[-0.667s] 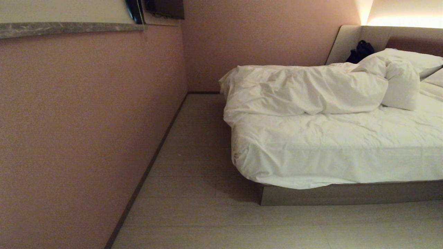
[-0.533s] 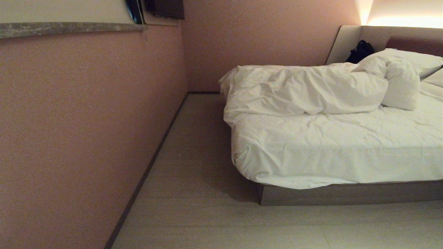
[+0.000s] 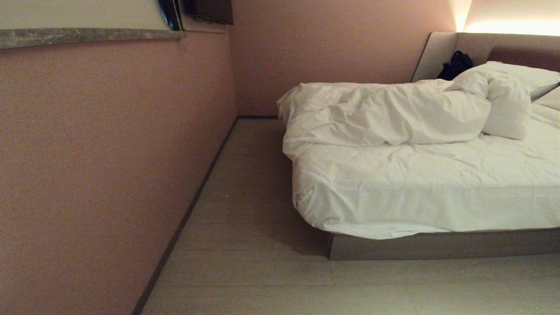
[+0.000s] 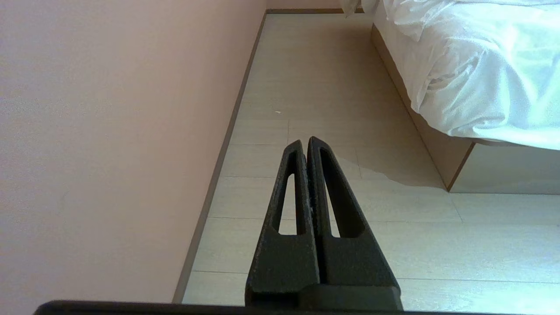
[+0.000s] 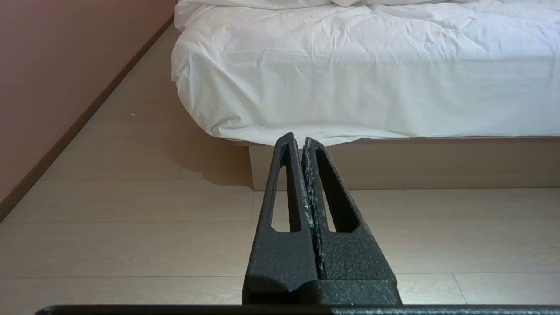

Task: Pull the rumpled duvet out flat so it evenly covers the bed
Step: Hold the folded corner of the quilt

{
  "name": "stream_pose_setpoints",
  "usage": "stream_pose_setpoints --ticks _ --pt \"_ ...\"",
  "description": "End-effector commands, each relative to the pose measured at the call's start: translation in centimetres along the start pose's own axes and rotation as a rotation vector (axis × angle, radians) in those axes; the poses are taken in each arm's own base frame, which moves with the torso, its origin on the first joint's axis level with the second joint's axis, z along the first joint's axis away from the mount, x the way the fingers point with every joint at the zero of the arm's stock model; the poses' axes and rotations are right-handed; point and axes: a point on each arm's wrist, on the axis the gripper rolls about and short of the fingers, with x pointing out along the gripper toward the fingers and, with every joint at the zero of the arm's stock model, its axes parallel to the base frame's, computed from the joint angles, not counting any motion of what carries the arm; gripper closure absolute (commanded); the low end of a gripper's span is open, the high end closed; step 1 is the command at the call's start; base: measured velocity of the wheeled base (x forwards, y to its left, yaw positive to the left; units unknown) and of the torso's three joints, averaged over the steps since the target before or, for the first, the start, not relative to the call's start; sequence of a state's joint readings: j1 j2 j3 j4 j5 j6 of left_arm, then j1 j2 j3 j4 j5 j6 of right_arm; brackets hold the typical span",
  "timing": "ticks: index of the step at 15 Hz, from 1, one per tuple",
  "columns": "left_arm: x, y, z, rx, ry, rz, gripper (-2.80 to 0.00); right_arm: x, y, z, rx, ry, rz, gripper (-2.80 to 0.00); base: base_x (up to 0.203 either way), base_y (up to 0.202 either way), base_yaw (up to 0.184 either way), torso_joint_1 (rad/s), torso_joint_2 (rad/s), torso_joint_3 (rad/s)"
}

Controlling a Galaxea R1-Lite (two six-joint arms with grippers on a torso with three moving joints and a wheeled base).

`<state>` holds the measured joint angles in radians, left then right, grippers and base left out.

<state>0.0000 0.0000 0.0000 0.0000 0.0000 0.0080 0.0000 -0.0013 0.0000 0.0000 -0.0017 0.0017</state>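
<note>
The bed [image 3: 437, 245] fills the right of the head view, a low beige-grey base under a white mattress. The duvet [image 3: 385, 113] lies bunched in a long creased heap along the bed's far side, one end humped up by the pillows [image 3: 520, 76]. The near half of the mattress shows only wrinkled white cloth hanging over the base. Neither arm appears in the head view. My left gripper [image 4: 305, 142] is shut and empty, held level well above the floor, short of the bed's corner [image 4: 459, 170]. My right gripper [image 5: 299, 138] is shut and empty too, pointing at the bed's near side [image 5: 437, 162].
A pink wall [image 3: 109, 153] runs close along the left, leaving a floor aisle [image 3: 245, 197] between it and the bed. A black bag [image 3: 455, 65] sits by the padded headboard [image 3: 477, 43]. A dark screen [image 3: 205, 11] hangs high on the wall.
</note>
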Motion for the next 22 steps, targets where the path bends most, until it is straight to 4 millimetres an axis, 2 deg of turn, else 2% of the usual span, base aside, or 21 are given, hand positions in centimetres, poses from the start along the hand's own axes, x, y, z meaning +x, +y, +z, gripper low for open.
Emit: stream_pose_setpoints --ticks 1,14,22 --pt "0.0 0.0 0.0 0.0 0.0 0.0 0.0 0.01 0.0 0.0 0.0 0.001 -0.001 0.0 0.0 0.0 0.0 0.0 0.0 0.0" --pt "0.0 0.0 0.0 -0.006 0.0 0.0 0.0 0.01 0.0 0.0 0.0 0.001 0.0 0.0 0.0 0.0 0.0 0.0 0.0 0.0" --pt "0.0 0.0 0.0 -0.003 0.0 0.0 0.0 0.01 0.0 0.0 0.0 0.001 -0.001 0.0 0.185 0.0 0.001 0.0 0.0 0.002"
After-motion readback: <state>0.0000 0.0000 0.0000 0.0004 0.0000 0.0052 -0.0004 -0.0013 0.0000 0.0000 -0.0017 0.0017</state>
